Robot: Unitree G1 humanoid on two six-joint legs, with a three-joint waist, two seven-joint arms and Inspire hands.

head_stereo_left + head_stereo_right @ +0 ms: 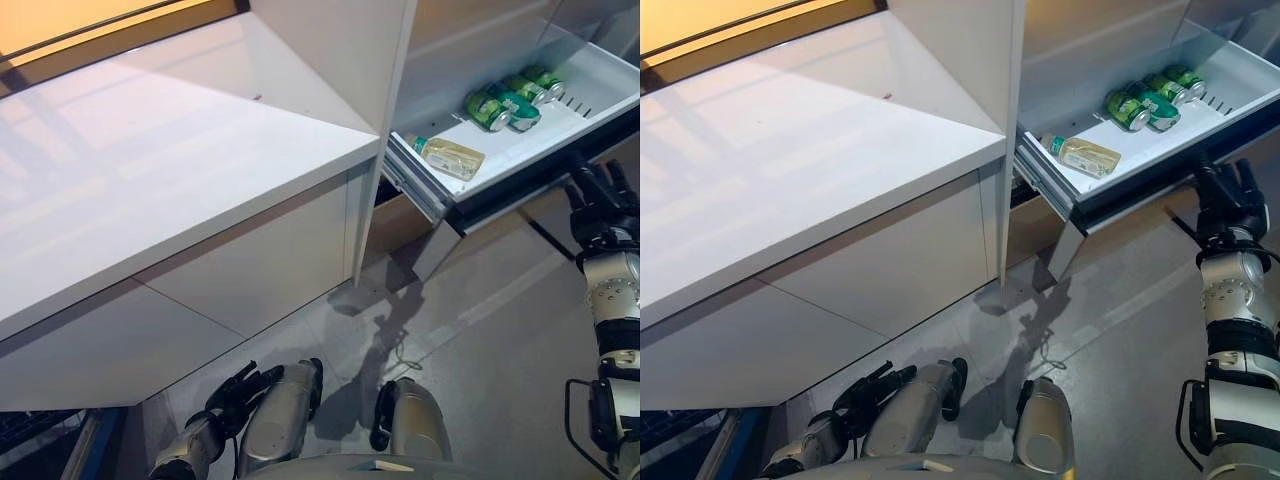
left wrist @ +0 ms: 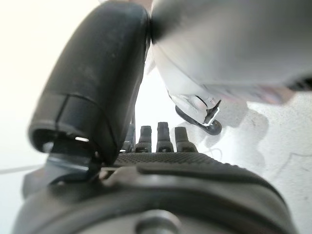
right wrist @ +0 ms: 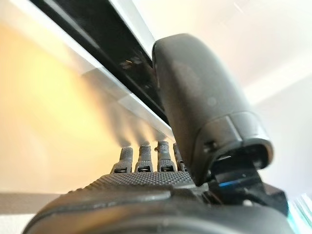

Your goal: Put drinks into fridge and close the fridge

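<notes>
The right hand's fingers (image 3: 146, 155) stand straight and relaxed, gripping nothing, their tips up against the dark front edge of the white pulled-out fridge drawer (image 1: 600, 85). That right hand (image 1: 600, 200) sits just below the drawer's front, so the drawer lies directly ahead of the fingers, and I judge the coming move to be a straight push inward along the drawer's sliding direction. This hand is far the nearer one. The left hand (image 1: 240, 390) hangs low by the floor, well apart from the drawer, its fingers loosely extended and empty.

Inside the drawer the drinks are already in place: four green drink containers (image 1: 510, 98) lie on their sides in a row toward the far end, touching one another, and a clear plastic bottle with pale liquid and a green cap (image 1: 450, 156) lies on its side near the front corner. The drawer is smooth, glossy plastic with a metal slide rail showing at its side. Beside it runs a glossy white desk (image 1: 180, 160), bare and hard-edged.
</notes>
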